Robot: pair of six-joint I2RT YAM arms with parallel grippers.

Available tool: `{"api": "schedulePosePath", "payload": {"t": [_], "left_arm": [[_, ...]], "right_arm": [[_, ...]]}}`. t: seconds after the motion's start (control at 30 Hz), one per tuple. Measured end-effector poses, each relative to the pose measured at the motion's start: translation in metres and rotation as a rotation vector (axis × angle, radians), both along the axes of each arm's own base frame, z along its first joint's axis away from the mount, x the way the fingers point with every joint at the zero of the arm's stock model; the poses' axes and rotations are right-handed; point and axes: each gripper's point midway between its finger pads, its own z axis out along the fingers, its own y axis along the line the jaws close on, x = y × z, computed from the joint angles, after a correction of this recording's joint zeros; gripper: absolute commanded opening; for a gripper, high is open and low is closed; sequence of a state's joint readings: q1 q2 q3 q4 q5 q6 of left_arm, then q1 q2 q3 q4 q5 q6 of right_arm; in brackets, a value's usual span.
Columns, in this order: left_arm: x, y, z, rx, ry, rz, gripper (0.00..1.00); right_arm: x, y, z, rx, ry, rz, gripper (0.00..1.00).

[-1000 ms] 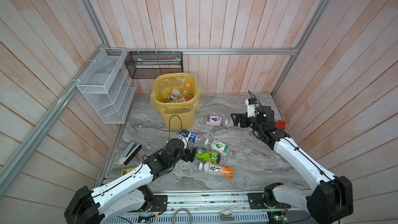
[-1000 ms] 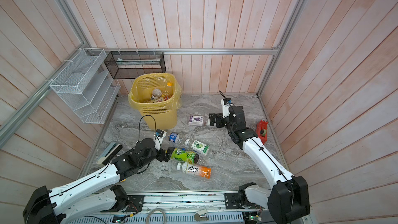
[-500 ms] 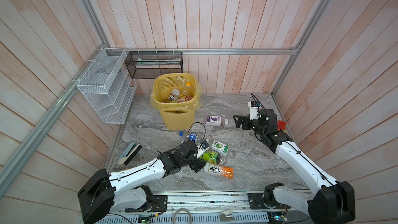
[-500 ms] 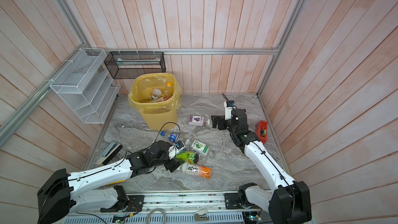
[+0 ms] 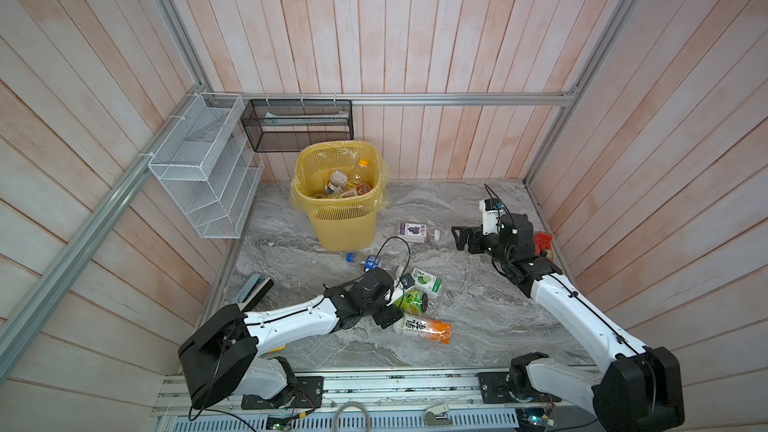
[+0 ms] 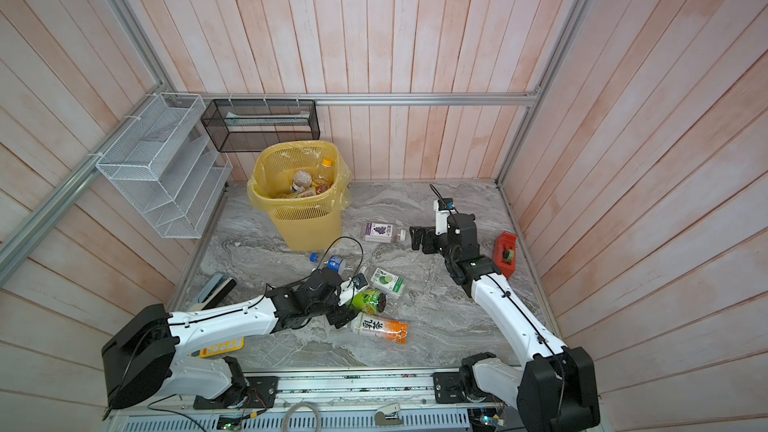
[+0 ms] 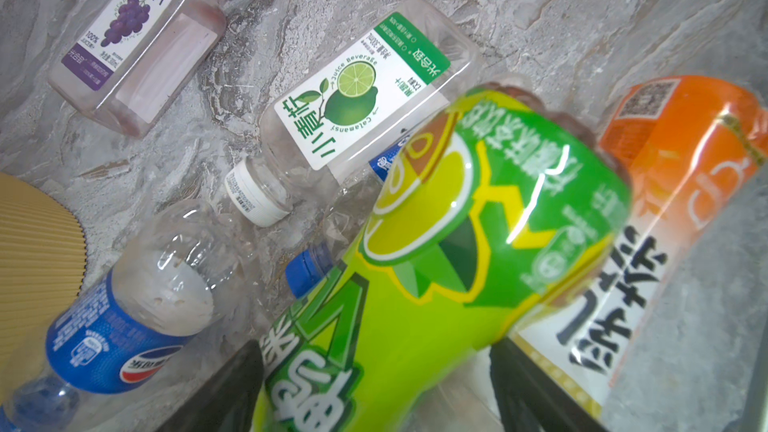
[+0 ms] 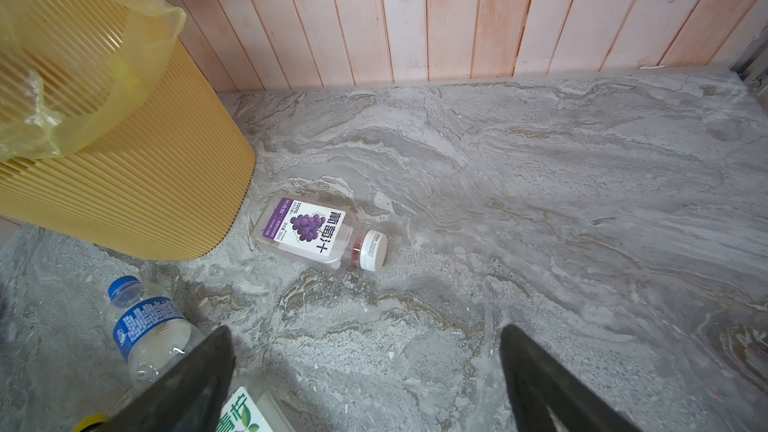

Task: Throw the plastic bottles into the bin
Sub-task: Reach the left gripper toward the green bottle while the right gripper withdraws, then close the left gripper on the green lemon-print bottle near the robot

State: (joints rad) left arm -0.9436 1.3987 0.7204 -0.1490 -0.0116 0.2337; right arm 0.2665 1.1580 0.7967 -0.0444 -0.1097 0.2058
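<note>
The green bottle point(image 5: 412, 302) lies between the left gripper's point(image 5: 392, 303) jaws, grip unclear; in a top view the grape bottle point(image 5: 415, 231) lies at twelve o'clock of the spread, empty right gripper point(image 5: 459, 239).

– The bin point(image 5: 345, 222) is ribbed yellow plastic, matt; the bag point(image 5: 298, 200) over its rim is thin, glossy film.
– And the floor point(image 5: 478, 317) around the bin?
– Grey veined stone, rough and dull. The green bottle point(image 7: 436, 263) near the bin wears shiny plastic wrap; the walls point(image 5: 374, 35) behind the bin are painted wood.
</note>
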Motion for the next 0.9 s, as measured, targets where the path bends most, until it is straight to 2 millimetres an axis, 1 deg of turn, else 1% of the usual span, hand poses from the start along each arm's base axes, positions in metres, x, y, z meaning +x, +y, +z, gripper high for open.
{"api": "schedulePosePath", "payload": {"t": [0.17, 0.33, 0.5, 0.8, 0.9], "left_arm": [[0.002, -0.003, -0.008, 0.018, 0.002, -0.01, 0.86], [0.003, -0.003, -0.011, 0.029, 0.002, -0.015, 0.86], [0.005, -0.004, -0.013, 0.03, -0.003, -0.015, 0.82], [0.01, -0.006, -0.014, 0.033, -0.006, -0.012, 0.81], [0.011, -0.006, -0.015, 0.033, -0.008, -0.01, 0.84]], "right_arm": [[0.001, -0.002, -0.002, -0.003, 0.0, -0.003, 1.0], [0.0, -0.004, -0.006, -0.007, 0.007, -0.007, 1.0], [0.001, -0.005, -0.006, -0.014, 0.005, -0.006, 1.0], [0.002, -0.007, -0.007, -0.017, 0.002, -0.01, 1.0], [0.002, -0.008, -0.007, -0.017, 0.002, -0.012, 1.0]]}}
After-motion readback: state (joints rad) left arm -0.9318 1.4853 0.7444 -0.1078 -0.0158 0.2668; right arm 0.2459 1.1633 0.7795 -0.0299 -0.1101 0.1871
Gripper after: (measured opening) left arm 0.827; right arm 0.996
